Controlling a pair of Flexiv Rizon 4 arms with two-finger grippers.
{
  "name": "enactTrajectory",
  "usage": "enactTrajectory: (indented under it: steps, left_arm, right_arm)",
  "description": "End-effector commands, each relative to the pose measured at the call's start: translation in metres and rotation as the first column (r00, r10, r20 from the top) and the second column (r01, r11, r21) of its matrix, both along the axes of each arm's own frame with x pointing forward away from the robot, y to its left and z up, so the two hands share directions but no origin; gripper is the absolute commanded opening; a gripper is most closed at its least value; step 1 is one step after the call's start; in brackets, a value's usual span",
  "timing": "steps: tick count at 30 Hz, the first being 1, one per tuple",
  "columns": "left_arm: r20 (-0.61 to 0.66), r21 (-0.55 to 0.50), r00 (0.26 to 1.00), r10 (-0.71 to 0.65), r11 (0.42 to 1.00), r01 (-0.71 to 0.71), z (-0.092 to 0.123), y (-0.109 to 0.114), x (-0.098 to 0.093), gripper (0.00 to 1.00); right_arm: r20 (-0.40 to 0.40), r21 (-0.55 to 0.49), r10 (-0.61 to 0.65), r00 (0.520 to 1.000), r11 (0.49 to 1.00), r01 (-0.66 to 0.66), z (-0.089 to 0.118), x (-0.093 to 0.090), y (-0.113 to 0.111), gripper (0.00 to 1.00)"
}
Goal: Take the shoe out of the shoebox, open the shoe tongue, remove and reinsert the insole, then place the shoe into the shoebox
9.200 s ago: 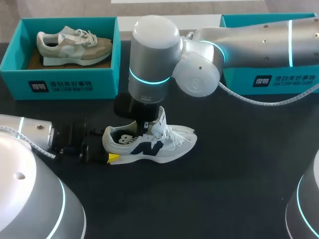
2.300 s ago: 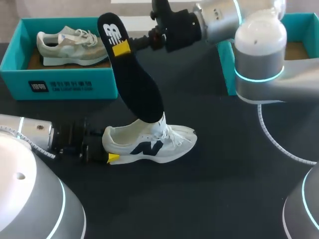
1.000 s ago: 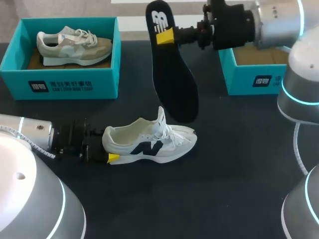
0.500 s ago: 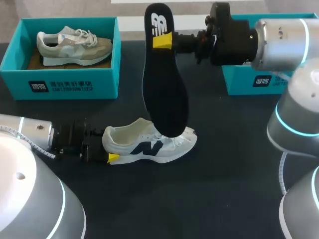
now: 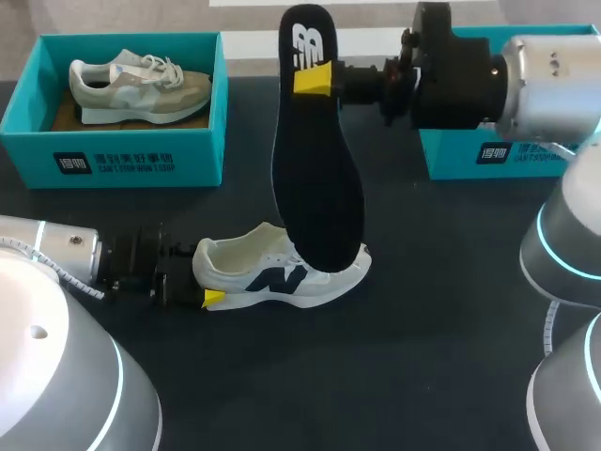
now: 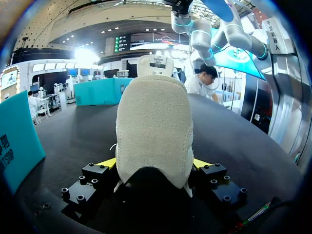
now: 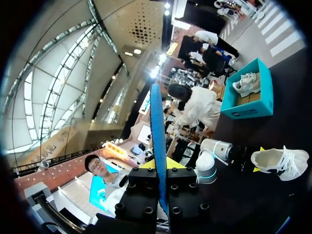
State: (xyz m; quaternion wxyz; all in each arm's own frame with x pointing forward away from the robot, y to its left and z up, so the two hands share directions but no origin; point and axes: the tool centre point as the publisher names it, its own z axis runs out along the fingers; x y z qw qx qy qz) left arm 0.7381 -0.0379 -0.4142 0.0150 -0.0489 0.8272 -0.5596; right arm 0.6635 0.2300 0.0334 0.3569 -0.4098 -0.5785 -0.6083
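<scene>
"Where was the insole (image 5: 315, 160)?"

"Out of the shoe, held roughly level in the air, toe end over the white shoe (image 5: 282, 272). The right jaws were closed flat on it near the heel end, one yellow tip on each face."

"How would it handle?"

"Light and floppy, I'd judge. Held by the heel, the toe would sag and wander, so feeding it in toe first would want a slow hand."

"And the shoe itself?"

"It sat on its sole on the counter (image 5: 423, 329), with the left jaws clamped on either side of its heel. The upper is soft and the heel firmer, so that was a fair place to hold."

"The boxes?"

"The left shoebox (image 5: 113, 160) held a beige shoe (image 5: 141, 80). The right shoebox (image 5: 507, 155) was mostly hidden behind the right arm, so I couldn't tell what lay in it."
</scene>
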Motion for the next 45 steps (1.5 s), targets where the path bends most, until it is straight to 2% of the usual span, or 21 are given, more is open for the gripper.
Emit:
enactTrajectory:
  steps: [1, 12, 16, 31, 45]
  left_arm:
    - [0.0, 0.0, 1.0, 0.001, 1.0, -0.001, -0.006, -0.003, -0.002, 0.0]
    - [0.0, 0.0, 1.0, 0.001, 1.0, -0.001, -0.006, -0.003, -0.002, 0.0]
    - [0.0, 0.0, 1.0, 0.001, 1.0, -0.001, -0.006, -0.003, -0.002, 0.0]
    - [0.0, 0.0, 1.0, 0.001, 1.0, -0.001, -0.006, -0.003, -0.002, 0.0]
    - [0.0, 0.0, 1.0, 0.001, 1.0, -0.001, -0.006, -0.003, -0.002, 0.0]
  right_arm:
    - [0.002, -0.019, -0.02, 1.0, 1.0, 0.02, 0.005, -0.011, -0.009, 0.0]
    - [0.003, -0.023, -0.03, 1.0, 0.999, 0.03, 0.005, -0.025, -0.012, 0.0]
    - [0.069, -0.053, -0.031, 0.997, 0.998, 0.034, 0.009, -0.029, -0.011, 0.0]
    - [0.18, -0.032, 0.003, 0.984, 0.999, 0.003, 0.017, -0.034, -0.006, 0.0]
    - [0.18, -0.032, 0.003, 0.984, 0.999, 0.003, 0.017, -0.034, -0.006, 0.0]
